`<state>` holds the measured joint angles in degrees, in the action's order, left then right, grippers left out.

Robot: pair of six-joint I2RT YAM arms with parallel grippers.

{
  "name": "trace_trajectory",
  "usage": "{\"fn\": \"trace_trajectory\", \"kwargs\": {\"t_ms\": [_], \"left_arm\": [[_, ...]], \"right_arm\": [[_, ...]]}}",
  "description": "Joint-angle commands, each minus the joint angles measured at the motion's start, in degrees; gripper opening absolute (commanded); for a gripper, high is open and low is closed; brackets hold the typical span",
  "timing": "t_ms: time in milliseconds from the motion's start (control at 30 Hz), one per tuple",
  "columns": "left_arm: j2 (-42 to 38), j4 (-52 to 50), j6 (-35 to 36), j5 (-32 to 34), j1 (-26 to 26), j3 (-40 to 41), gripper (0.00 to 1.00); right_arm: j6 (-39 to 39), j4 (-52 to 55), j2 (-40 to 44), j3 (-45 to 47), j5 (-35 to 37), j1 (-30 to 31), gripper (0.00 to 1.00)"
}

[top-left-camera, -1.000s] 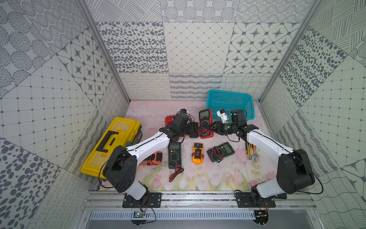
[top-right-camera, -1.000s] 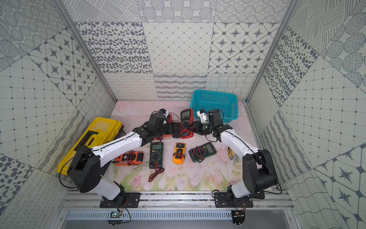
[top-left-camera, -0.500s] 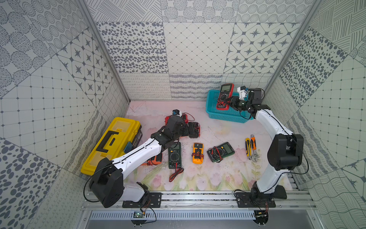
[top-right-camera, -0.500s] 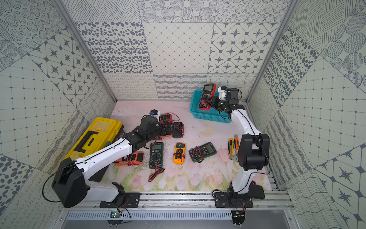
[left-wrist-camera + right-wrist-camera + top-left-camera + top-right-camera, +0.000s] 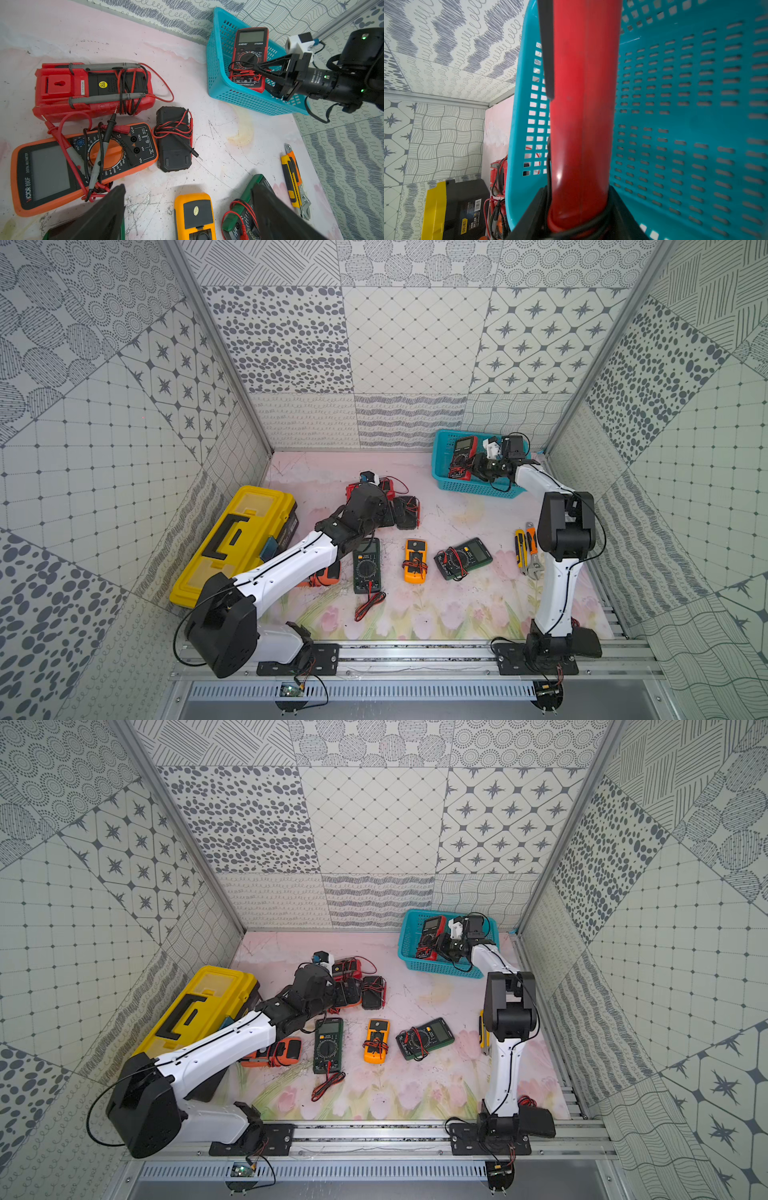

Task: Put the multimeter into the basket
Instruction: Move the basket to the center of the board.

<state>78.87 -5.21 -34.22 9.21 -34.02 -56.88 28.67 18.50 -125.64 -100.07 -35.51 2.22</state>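
Multimeter (image 5: 250,52), red case lettered ANENG DT9205A and AUTO POWER OFF: sits tilted inside basket (image 5: 217,68), lower end clamped by right gripper (image 5: 260,76). Left gripper (image 5: 188,192): jaws wide apart, grips nothing, hovers over table (image 5: 218,135) near orange meter (image 5: 62,172) marked VICTOR 890F DIGITAL MULTIMETER.

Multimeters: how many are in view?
8. One multimeter in the basket, in the right gripper; red, orange, black near the left gripper; in front: dark green, yellow, green, another orange half under its arm.
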Motion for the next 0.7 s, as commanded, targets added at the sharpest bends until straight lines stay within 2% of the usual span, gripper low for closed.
{"fn": "trace_trajectory", "kwargs": {"t_ms": [0, 233, 400, 667], "left_arm": [[0.6, -0.1, 1.3, 0.6, 0.2, -0.7, 0.99], [1.2, -0.9, 1.3, 0.8, 0.1, -1.0, 0.99], [1.3, -1.0, 1.4, 0.8, 0.1, -1.0, 0.99], [1.6, -0.6, 1.4, 1.0, 0.1, -0.9, 0.99]], "right_arm": [[-0.1, -2.4, -1.0, -3.1, -4.8, 1.2, 0.00], [7.4, -8.8, 2.3, 6.6, -10.0, 1.7, 0.00], [7.4, -7.4, 5.7, 11.6, -12.4, 2.5, 0.00], [4.0, -2.0, 6.0, 13.6, -13.9, 4.9, 0.00]]}}
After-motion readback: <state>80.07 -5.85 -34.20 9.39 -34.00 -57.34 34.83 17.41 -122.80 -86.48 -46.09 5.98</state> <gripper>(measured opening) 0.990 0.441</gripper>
